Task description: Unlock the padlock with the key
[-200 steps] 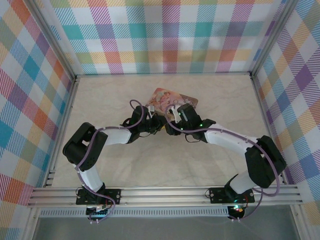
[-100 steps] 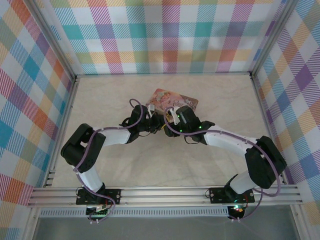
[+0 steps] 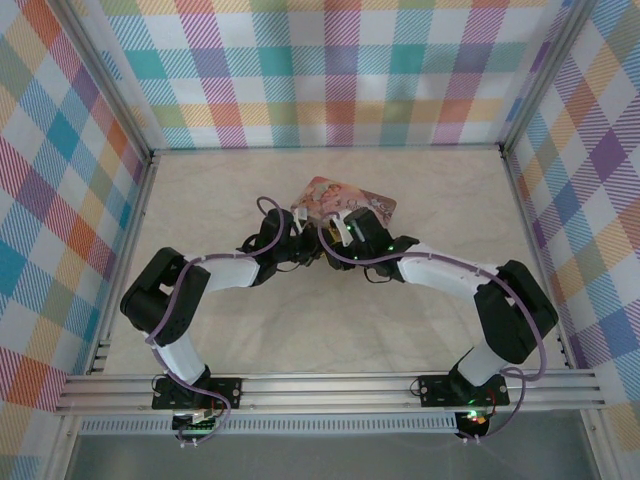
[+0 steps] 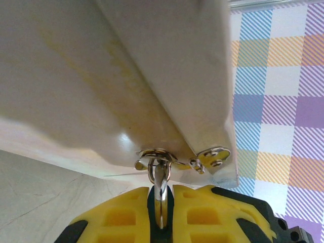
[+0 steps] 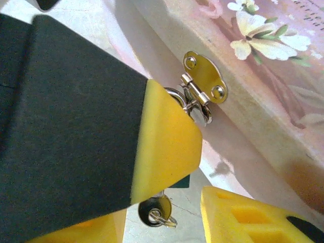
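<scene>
Clamping padlock (image 4: 160, 186) in left end effector (image 4: 161, 212); tiny, stiff, slick. Best pinching key (image 5: 156, 210) flat by bow. Right end effector partly open; cannot tell whether it's moving.

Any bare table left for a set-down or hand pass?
Free: beige marbled tabletop far-left by checked left wall; strip between pink floral tin box and right wall; near patch between both arms. Crowded: tin's front, where left gripper pinches the small metal padlock beside right gripper.

Pink rectangular tin box (image 3: 352, 203): pink, lid with white flowers, green leaves.
Enclosure walls (image 3: 340, 70): pastel plaid on white.
Flat table top (image 3: 330, 330): cream, marble-veined.
Left gripper fingers (image 4: 207, 215): yellow and black.
Arm cables (image 3: 260, 205): purple.
Small round-headed key (image 5: 156, 208): silvery.
</scene>
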You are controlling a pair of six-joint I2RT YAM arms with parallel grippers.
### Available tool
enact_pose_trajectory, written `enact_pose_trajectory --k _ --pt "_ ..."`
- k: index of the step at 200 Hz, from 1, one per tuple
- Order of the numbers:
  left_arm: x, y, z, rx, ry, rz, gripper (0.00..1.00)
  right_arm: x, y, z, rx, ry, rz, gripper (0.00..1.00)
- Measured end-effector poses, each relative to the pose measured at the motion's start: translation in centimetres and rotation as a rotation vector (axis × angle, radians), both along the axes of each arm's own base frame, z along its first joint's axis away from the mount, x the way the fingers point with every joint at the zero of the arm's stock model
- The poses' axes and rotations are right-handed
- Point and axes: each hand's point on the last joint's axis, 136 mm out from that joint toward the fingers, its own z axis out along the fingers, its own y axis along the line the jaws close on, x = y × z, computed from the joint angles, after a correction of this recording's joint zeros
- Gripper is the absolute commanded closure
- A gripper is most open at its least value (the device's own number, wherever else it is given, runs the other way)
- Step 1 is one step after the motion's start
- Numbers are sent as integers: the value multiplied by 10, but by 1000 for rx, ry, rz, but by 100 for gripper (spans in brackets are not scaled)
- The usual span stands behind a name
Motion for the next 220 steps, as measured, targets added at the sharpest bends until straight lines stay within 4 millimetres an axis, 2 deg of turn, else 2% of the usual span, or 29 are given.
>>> enact_pose_trajectory --k 13,25,52,66,113,156,184,220 --pt "0 0 1 -1 -2 1 97 2 0 -2 -9 -2 1 59" --pt "1 1 1 -1 -2 2 97 2 1 -1 -11 -4 3 64" --pt "1 1 1 -3 -3 1 98 4 0 1 -18 -11 -1 90" --pt "2 1 2 -2 -5 6 98 4 1 1 -15 -12 3 100" --pt "2 2 1 1 -2 9 94 3 2 1 -22 -19 17 100" --pt "1 3 -1 5 -1 8 77 1 4 0 -9 -18 24 100" --pt "-4 6 -10 18 17 6 74 -5 5 -10 14 1 32 100" --pt "-15 12 -29 43 53 1 63 -17 1 -36 5 55 48 100"
